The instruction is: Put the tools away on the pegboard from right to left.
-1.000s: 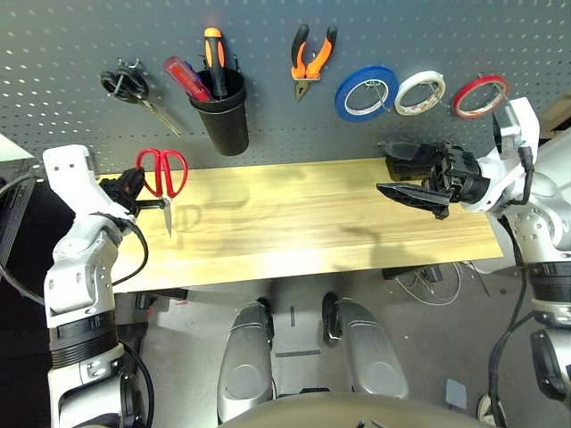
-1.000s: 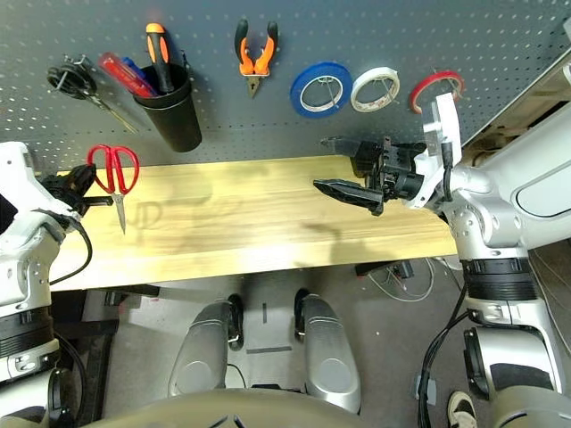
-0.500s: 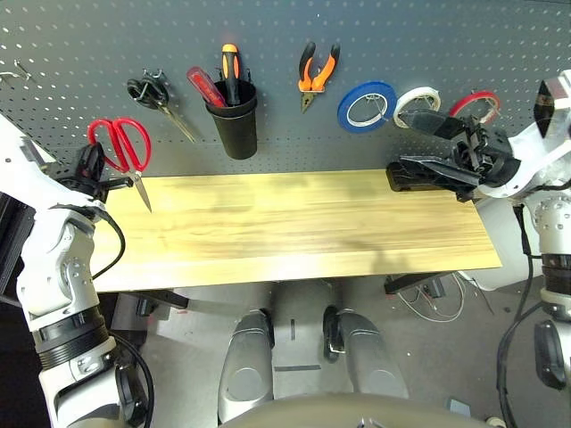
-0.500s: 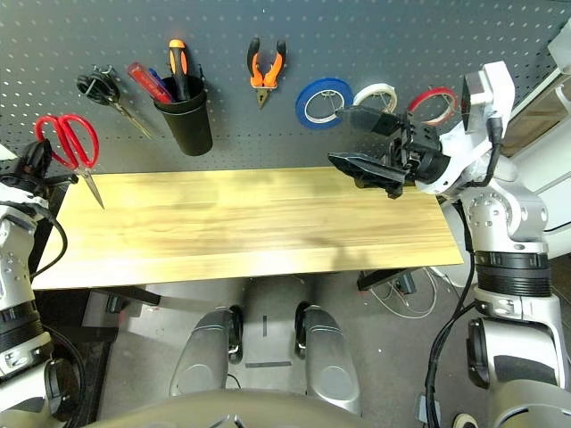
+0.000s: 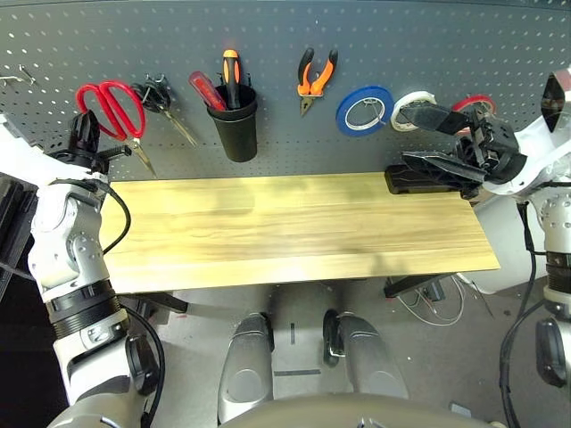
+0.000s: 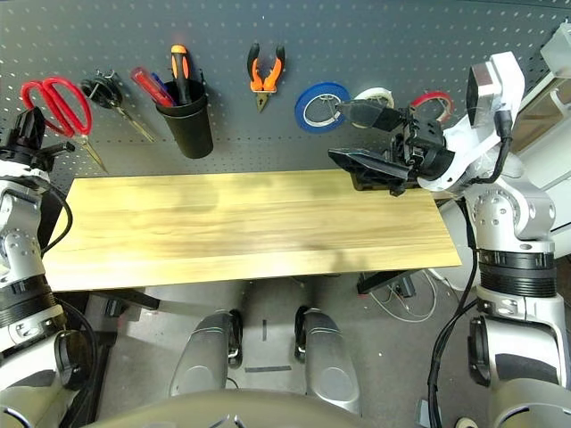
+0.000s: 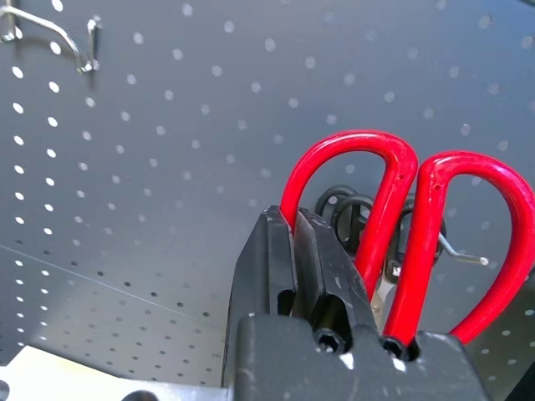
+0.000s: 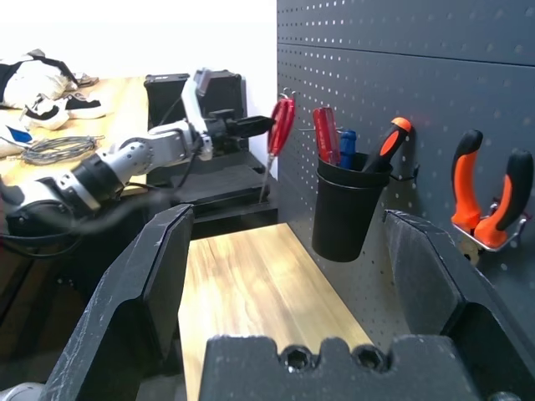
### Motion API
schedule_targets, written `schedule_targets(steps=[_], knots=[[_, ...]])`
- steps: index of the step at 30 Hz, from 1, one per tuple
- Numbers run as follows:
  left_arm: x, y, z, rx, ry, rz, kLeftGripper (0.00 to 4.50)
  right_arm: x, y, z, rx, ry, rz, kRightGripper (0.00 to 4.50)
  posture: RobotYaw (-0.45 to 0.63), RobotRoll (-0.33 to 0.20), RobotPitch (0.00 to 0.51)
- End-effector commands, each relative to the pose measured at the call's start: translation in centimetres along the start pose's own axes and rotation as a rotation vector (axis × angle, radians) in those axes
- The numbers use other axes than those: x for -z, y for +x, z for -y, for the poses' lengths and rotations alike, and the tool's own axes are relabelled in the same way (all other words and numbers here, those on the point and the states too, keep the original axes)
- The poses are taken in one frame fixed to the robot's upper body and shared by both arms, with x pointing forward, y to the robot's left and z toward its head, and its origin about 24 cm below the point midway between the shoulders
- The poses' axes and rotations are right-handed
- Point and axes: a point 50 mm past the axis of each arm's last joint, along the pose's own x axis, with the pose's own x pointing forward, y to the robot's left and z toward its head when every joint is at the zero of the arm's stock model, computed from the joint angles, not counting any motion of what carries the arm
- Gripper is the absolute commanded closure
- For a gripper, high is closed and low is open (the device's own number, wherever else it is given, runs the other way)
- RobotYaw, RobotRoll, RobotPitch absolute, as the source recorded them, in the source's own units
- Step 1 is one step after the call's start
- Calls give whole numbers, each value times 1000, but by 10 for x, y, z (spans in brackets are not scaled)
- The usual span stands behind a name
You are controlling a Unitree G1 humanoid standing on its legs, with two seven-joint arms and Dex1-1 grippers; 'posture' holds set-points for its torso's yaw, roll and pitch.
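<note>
Left pincer (image 7: 305,251) clamping red-handled scissors (image 5: 111,105) against the pegboard (image 5: 285,53), blades trailing below. Risking fouling the black-handled scissors (image 5: 159,100) just beside, missing the hook. Right pincer (image 6: 361,138) idling wide.

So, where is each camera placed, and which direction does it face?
Left eye: on the head, looking down at the table and pegboard; both forearms show.
Right eye: beside it, same scene.
Left wrist: faces the pegboard along the left end effector, shut on red scissors.
Right wrist: looks along the pegboard past the open right end effector.
Both wrist views share the red scissors.
</note>
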Motion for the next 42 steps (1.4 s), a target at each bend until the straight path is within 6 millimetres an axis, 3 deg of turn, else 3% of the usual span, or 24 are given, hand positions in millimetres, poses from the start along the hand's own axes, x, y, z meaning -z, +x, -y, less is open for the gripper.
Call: schedule_targets(steps=[1,9,16,21,22,28,32,37,42], knots=[[5,6,1,-10,19,-11,4467,-2,-1,-3,0,0,8,0,-5,0,112],[20,18,5,-29,33,-64,4467,0,3,-4,-1,5,7,0,-20,0,116],[39,15,11,20,58,-142,2057,8,2,-5,41,-1,-8,0,-35,0,112],[72,-5,2,64,139,-298,171,22,-2,-4,124,-9,-18,0,-46,0,109],[75,-8,2,77,148,-313,33,24,-3,-4,142,-10,-18,0,-47,0,108],[93,-27,7,142,173,-353,33,47,-10,3,338,-57,-31,0,-60,0,106],[107,-39,10,183,147,-378,33,74,-23,6,528,-26,-82,0,-61,0,103],[110,-43,11,174,130,-304,33,104,-39,19,833,-92,-122,0,-77,0,94],[108,-46,4,118,148,-228,33,120,-47,27,1056,-198,-124,0,-87,0,73]])
